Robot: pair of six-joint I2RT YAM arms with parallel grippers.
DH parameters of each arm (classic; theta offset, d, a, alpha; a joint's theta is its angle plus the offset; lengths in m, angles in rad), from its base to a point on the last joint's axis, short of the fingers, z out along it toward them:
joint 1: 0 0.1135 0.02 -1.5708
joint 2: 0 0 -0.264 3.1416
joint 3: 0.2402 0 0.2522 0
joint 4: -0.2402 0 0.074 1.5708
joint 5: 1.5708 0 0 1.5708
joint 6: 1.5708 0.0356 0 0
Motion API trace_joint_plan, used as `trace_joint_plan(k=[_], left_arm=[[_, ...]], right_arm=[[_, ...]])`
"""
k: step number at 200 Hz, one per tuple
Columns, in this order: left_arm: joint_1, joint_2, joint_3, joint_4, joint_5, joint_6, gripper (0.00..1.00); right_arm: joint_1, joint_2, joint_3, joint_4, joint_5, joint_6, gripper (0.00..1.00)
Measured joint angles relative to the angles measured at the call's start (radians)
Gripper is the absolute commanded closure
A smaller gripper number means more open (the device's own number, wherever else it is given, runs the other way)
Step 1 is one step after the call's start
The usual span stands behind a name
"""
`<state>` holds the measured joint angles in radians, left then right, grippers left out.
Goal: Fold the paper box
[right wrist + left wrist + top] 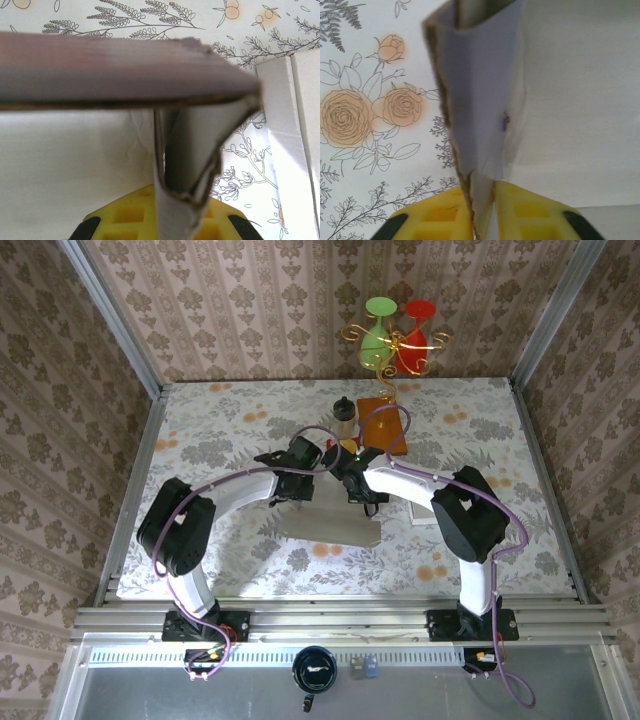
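The paper box [335, 530] lies as a pale grey-white sheet in the middle of the floral table, partly under both arms. My left gripper [298, 487] stands over its left part and my right gripper [362, 492] over its right part, close together. In the left wrist view the left gripper [482, 189] is slightly open around an upright box flap [480, 100] with a brown torn edge, between the yellow fingers [442, 212]. In the right wrist view the right gripper [182, 196] is shut on a doubled-over box wall [192, 145], under a raised flap [100, 65].
A dark bottle [344, 410] and a brown box [383, 425] stand just behind the grippers. Green and red glasses on a gold stand [400, 335] are at the back wall. A white paper strip [290, 125] lies right of the box. Metal frame rails line the table's sides.
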<state>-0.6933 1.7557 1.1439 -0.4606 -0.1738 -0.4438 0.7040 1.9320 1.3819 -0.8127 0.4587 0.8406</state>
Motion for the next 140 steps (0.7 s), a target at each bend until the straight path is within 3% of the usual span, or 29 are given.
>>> trace_joint_plan(k=[67,92,140], left_arm=[[0.027,0.024,0.001,0.043,0.061,0.036,0.79],[0.027,0.028,0.0,0.05,0.062,0.04,0.73],[0.05,0.027,-0.005,0.072,0.1,0.04,0.84]], right_arm=[[-0.004,-0.002,-0.003,0.006,-0.011,-0.004,1.0],[-0.004,-0.002,-0.003,0.007,-0.011,-0.004,1.0],[-0.004,-0.002,-0.003,0.011,-0.015,-0.005,1.0]])
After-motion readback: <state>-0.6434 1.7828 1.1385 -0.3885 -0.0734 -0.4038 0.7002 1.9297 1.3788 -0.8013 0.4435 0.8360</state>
